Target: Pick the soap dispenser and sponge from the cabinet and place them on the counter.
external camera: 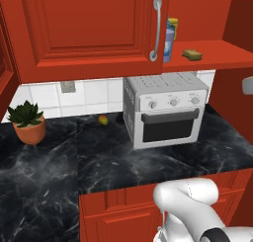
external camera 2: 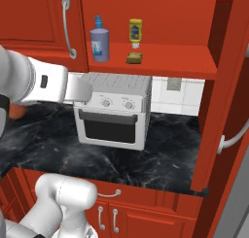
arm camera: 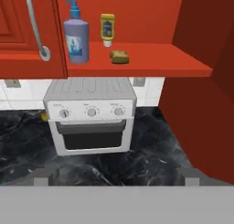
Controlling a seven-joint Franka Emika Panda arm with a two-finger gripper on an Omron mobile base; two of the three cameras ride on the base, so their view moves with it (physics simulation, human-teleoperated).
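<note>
Soap dispenser stands on the open cabinet shelf above the toaster oven, sponge right of it, both well above and beyond the claw, jaws spread wide, empty; white-and-blue label unreadable.

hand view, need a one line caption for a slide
Soap dispenser, yellow squeeze bottle and sponge on the open cabinet's shelf, above a toaster oven on the counter.

A white toaster oven sits straight ahead of the gripper, low. A yellow squeeze bottle stands above it. A potted plant and small fruit sit farther left.
</note>
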